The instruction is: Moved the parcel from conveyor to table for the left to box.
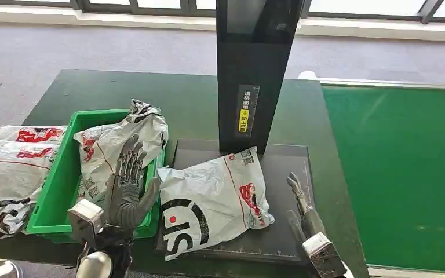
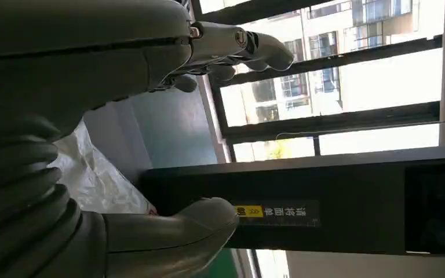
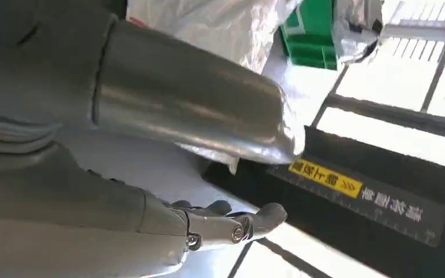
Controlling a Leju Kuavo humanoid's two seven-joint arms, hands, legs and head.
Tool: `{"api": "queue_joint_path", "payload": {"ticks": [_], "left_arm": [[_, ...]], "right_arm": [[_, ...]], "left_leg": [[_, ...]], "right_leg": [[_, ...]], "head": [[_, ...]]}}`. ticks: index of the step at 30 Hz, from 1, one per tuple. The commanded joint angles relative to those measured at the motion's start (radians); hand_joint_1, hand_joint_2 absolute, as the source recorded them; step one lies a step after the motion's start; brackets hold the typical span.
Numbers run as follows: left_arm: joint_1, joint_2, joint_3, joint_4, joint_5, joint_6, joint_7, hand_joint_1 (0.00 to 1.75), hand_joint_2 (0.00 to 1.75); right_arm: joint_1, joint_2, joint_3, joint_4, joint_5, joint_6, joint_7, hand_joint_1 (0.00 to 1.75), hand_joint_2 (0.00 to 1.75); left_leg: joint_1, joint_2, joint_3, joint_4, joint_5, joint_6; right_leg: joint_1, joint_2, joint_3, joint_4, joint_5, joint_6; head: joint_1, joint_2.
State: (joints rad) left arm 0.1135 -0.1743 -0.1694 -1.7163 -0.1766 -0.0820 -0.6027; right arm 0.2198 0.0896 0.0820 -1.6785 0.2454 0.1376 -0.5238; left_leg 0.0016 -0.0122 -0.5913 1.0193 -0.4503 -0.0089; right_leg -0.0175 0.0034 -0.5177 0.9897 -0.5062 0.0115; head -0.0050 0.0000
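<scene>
While the parcel (image 1: 211, 200) lies flat on the dark scale pad (image 1: 284, 168) of the counter (image 1: 191, 98), both hands hold nothing. Left hand (image 1: 126, 185) hovers over the green bin (image 1: 55, 185), fingers (image 1: 128, 159) spread wide, tips above the bagged parcel in the bin (image 1: 119, 145). Right hand (image 1: 304, 205) sits just right of the parcel, fingers straight and loosely apart, pointing toward the black scanner post (image 1: 255, 69).

Grey carpet (image 1: 92, 52); sunlit windows (image 1: 382, 7)
</scene>
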Motion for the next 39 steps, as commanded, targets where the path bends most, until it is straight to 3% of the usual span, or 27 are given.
{"api": "queue_joint_path", "payload": {"ticks": [1, 5, 13, 14, 20, 21, 28, 29, 32, 33, 39], "left_arm": [[0.018, 0.012, -0.004, -0.002, -0.006, -0.003, 0.001, 0.0, 0.0], [0.022, 0.01, -0.006, -0.002, -0.007, -0.002, 0.001, 0.0, 0.0], [0.023, -0.012, -0.029, 0.101, -0.032, -0.019, -0.007, 0.0, 0.0], [0.013, -0.016, -0.034, 0.14, -0.028, -0.034, -0.01, 0.0, 1.75], [-0.056, -0.054, -0.058, 0.337, -0.057, -0.01, -0.017, 0.0, 1.75], [-0.06, -0.057, -0.057, 0.355, -0.057, 0.017, -0.024, 0.0, 0.0], [-0.065, -0.04, -0.09, 0.315, -0.101, 0.057, -0.003, 0.0, 0.0], [-0.088, -0.018, -0.12, 0.312, -0.177, 0.082, -0.008, 0.0, 0.0], [-0.178, -0.007, -0.146, 0.371, -0.256, 0.107, 0.042, 0.0, 0.0], [-0.196, 0.004, -0.161, 0.381, -0.295, 0.105, 0.056, 0.0, 1.75], [-0.225, 0.016, -0.206, 0.388, -0.507, 0.225, 0.069, 0.0, 1.75]], "right_arm": [[-0.014, 0.032, -0.062, -0.018, 0.084, -0.105, 0.009, 0.0, 0.0], [-0.009, 0.033, -0.054, -0.02, 0.092, -0.116, 0.005, 0.0, 0.0], [-0.049, 0.046, 0.022, -0.005, 0.055, -0.098, -0.106, 0.0, 0.0], [-0.061, 0.049, 0.038, 0.011, 0.07, -0.104, -0.121, 0.0, 0.0], [-0.11, 0.065, 0.064, 0.03, 0.007, -0.143, -0.161, 0.0, 0.0], [-0.113, 0.061, 0.068, 0.039, -0.012, -0.149, -0.165, 0.0, 0.0], [-0.133, 0.057, 0.075, 0.036, -0.062, -0.184, -0.174, 0.0, 0.0], [-0.131, 0.067, 0.063, -0.005, -0.086, -0.212, -0.174, 0.0, 1.75], [-0.167, 0.051, 0.032, 0.042, -0.122, -0.199, -0.174, 0.0, 1.75], [-0.182, 0.039, 0.036, 0.032, -0.114, -0.202, -0.174, 0.0, 1.75], [-0.251, 0.044, 0.022, 0.118, -0.142, -0.189, -0.174, 0.0, 1.75]], "left_leg": [[0.0, 0.001, 0.001, -0.001, 0.0, 0.0], [0.0, 0.002, 0.002, -0.003, 0.0, -0.001], [0.0, 0.002, 0.002, -0.003, 0.0, 0.0], [0.0, 0.003, 0.004, -0.005, 0.001, -0.001], [-0.001, 0.001, 0.003, -0.005, 0.002, -0.001], [-0.001, 0.0, 0.002, -0.003, 0.002, 0.0], [0.0, 0.001, 0.001, -0.001, 0.0, -0.001], [0.0, 0.003, 0.003, -0.004, 0.001, -0.001], [0.0, -0.001, 0.002, -0.003, 0.001, -0.001], [0.0, -0.002, 0.0, -0.001, 0.001, -0.001], [0.0, 0.001, 0.001, -0.001, 0.001, 0.0]], "right_leg": [[0.0, 0.0, 0.001, -0.001, 0.0, -0.001], [0.0, 0.0, 0.002, -0.002, 0.001, -0.002], [0.0, 0.001, 0.002, -0.002, 0.0, -0.001], [0.0, 0.001, 0.003, -0.004, 0.001, -0.002], [0.0, 0.0, 0.002, -0.003, 0.001, -0.002], [0.0, -0.001, 0.002, -0.002, 0.001, -0.001], [0.001, 0.0, 0.001, -0.001, 0.001, -0.001], [0.001, 0.001, 0.002, -0.004, 0.002, -0.002], [0.0, -0.002, 0.002, -0.002, 0.001, -0.002], [0.0, -0.002, 0.001, -0.001, 0.001, -0.001], [0.001, 0.0, 0.002, -0.001, 0.002, -0.001]], "head": [[0.0, 0.0], [0.0, 0.0], [0.0, 0.0], [0.0, 0.0], [0.0, 0.0], [0.0, 0.0], [0.0, 0.0], [0.0, 0.0], [0.0, 0.0], [0.0, 0.0], [0.0, 0.0]]}}
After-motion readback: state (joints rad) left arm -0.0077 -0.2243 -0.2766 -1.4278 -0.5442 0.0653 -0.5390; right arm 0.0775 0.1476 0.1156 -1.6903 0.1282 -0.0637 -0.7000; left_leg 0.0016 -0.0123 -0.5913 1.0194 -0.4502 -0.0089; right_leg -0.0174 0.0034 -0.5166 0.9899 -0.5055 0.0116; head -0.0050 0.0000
